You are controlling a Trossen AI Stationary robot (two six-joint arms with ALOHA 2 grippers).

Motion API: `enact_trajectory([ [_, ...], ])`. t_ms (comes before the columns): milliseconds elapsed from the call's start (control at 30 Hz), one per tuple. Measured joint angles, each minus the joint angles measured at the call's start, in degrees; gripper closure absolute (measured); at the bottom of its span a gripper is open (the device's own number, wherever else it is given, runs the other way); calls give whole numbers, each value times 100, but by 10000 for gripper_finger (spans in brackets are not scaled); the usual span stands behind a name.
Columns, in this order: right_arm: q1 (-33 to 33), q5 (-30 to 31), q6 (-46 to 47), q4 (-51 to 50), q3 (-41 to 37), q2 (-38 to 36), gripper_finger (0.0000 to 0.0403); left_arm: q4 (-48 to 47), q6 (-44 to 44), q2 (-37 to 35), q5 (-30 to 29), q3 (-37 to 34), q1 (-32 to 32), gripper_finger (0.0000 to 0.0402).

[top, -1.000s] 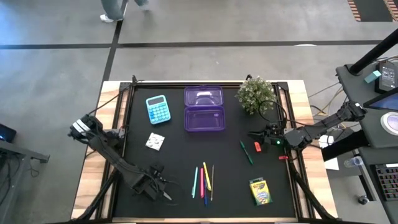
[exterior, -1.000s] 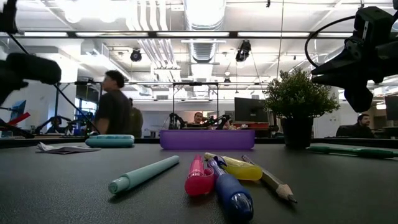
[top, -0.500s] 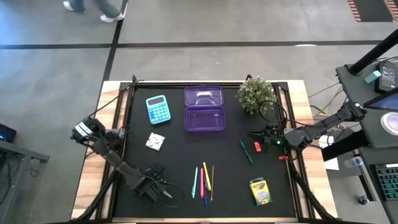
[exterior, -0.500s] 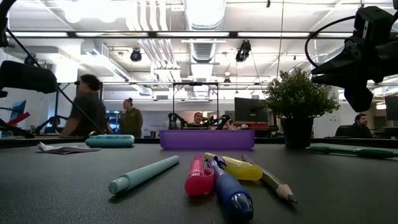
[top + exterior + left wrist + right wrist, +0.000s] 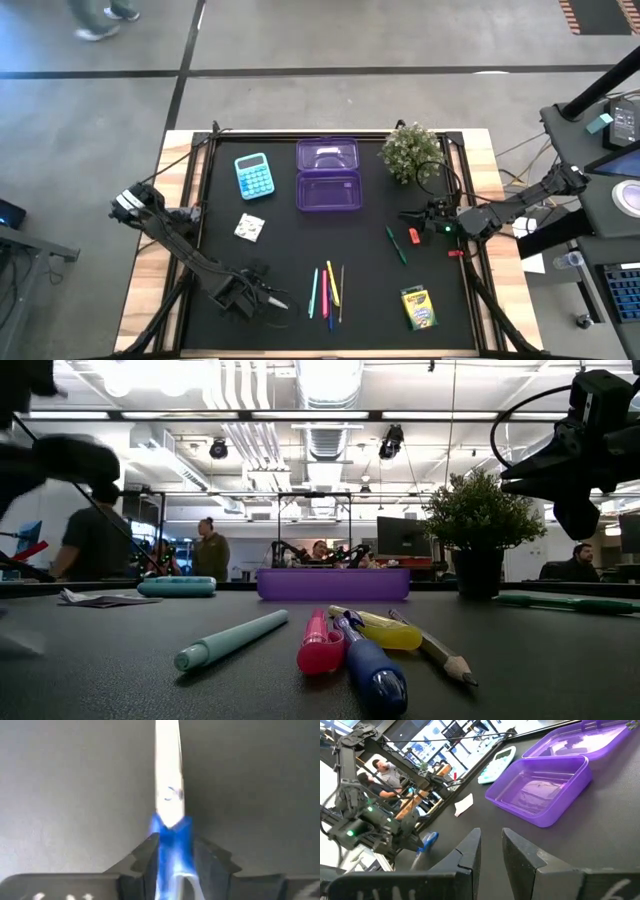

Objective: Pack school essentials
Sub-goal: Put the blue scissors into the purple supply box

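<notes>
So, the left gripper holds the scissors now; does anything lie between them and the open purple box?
A few things lie near that path. The left gripper holds the scissors at the table's near left. Toward the purple box, the small white packet sits a little left of the direct line. The pens lie to the right.

Scissors (image 5: 170, 820): handle loops hidden between the left gripper (image 5: 172, 865) fingers, blade tip cut off at frame edge. Person (image 5: 85, 535) far left blurred.
</notes>
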Motion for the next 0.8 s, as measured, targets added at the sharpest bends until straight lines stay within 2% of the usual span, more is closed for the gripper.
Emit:
enact_trajectory([
  [333, 2, -2, 0, 2, 0, 0, 335, 76, 49, -425, -12, 4, 449, 377],
  [433, 2, 0, 0, 0, 0, 0, 335, 231, 50, -400, 159, 0, 467, 388],
  [633, 1, 0, 0, 2, 1, 0, 335, 290, 362, -173, 276, -17, 425, 385],
  [800, 1, 0, 0, 1, -1, 0, 335, 318, 758, -31, 282, -17, 401, 343],
])
